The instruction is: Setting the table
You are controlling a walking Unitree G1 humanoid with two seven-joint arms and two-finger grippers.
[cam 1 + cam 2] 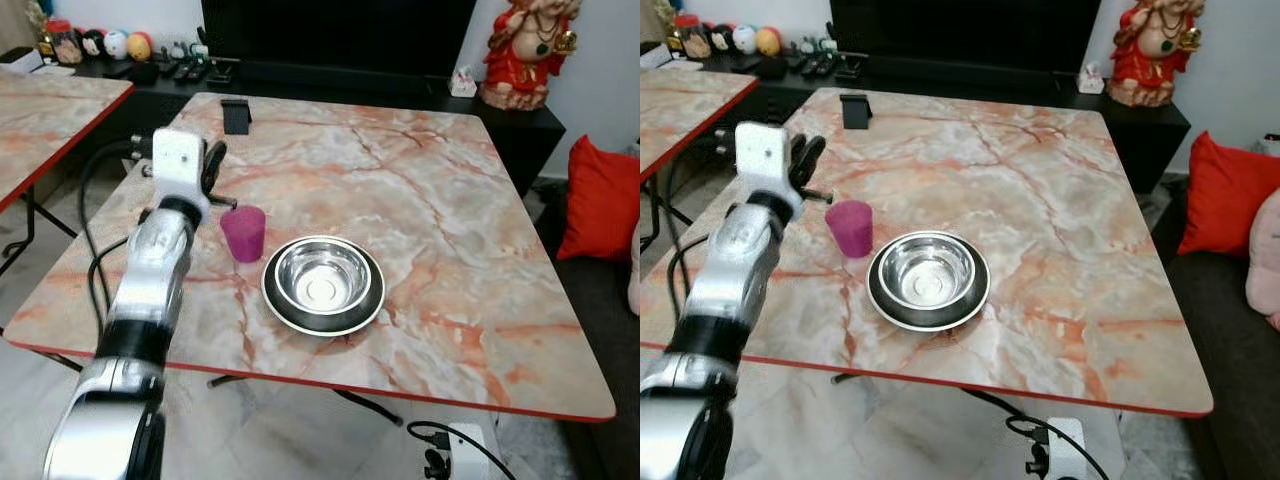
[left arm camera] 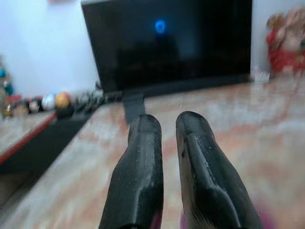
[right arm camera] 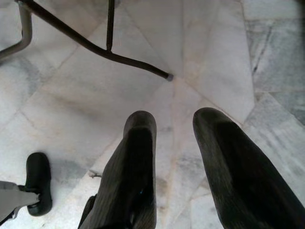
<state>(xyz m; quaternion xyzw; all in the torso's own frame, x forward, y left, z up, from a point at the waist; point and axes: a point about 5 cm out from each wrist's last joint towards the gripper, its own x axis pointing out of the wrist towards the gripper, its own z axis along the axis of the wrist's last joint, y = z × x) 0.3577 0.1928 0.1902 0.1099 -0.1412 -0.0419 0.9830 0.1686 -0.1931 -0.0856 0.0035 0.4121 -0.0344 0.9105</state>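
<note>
A pink plastic cup (image 1: 243, 232) stands upright on the marble table (image 1: 430, 170), just left of a steel bowl (image 1: 322, 280) that sits in a black-rimmed dish (image 1: 370, 305). My left gripper (image 1: 213, 166) hovers a little behind and to the left of the cup, apart from it. In the left wrist view its fingers (image 2: 143, 157) are close together with nothing between them, and a bit of pink shows under them. My right gripper (image 3: 174, 119) hangs idle over the floor, fingers apart and empty.
A small black stand (image 1: 235, 115) sits near the table's far left edge. A second marble table (image 1: 50, 110) is on the left, a dark TV (image 1: 340, 30) and red statue (image 1: 525, 50) behind, a red cushion (image 1: 603, 195) on the right. Table legs (image 3: 95, 45) cross the floor.
</note>
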